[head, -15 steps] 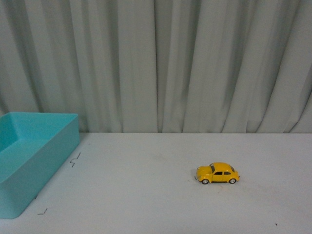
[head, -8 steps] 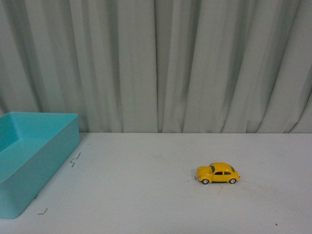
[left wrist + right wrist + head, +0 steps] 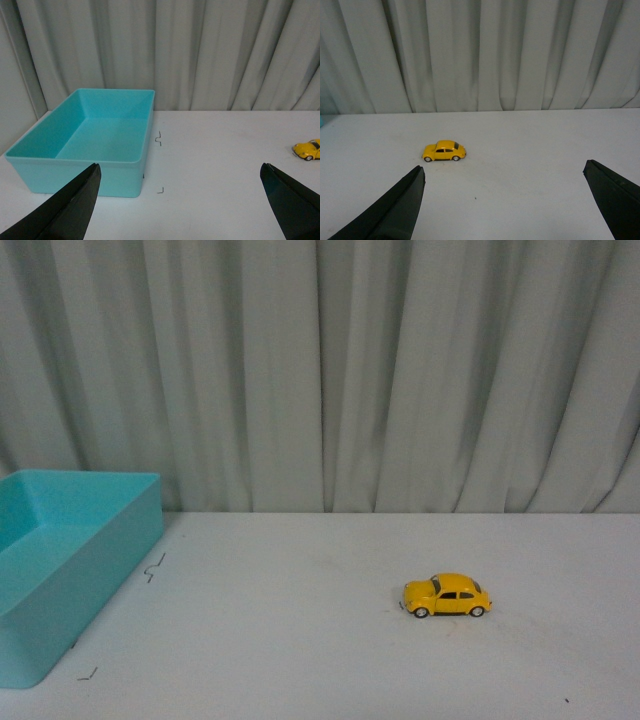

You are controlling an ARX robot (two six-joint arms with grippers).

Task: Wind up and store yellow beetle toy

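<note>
The yellow beetle toy (image 3: 447, 595) stands on its wheels on the white table, right of centre in the front view, nose pointing left. It also shows in the right wrist view as the beetle toy (image 3: 444, 150) and at the edge of the left wrist view as the beetle toy (image 3: 308, 149). My left gripper (image 3: 180, 172) is open, well short of the toy, with nothing between its dark fingers (image 3: 75, 205). My right gripper (image 3: 502, 175) is open too, with bare table between its fingers (image 3: 395, 207) and the toy farther off. Neither arm appears in the front view.
An open turquoise bin (image 3: 60, 570) sits at the table's left, seen empty in the left wrist view as the bin (image 3: 75, 172). Small black corner marks (image 3: 153, 568) lie on the table beside it. Grey curtains (image 3: 320, 370) hang behind the table's far edge.
</note>
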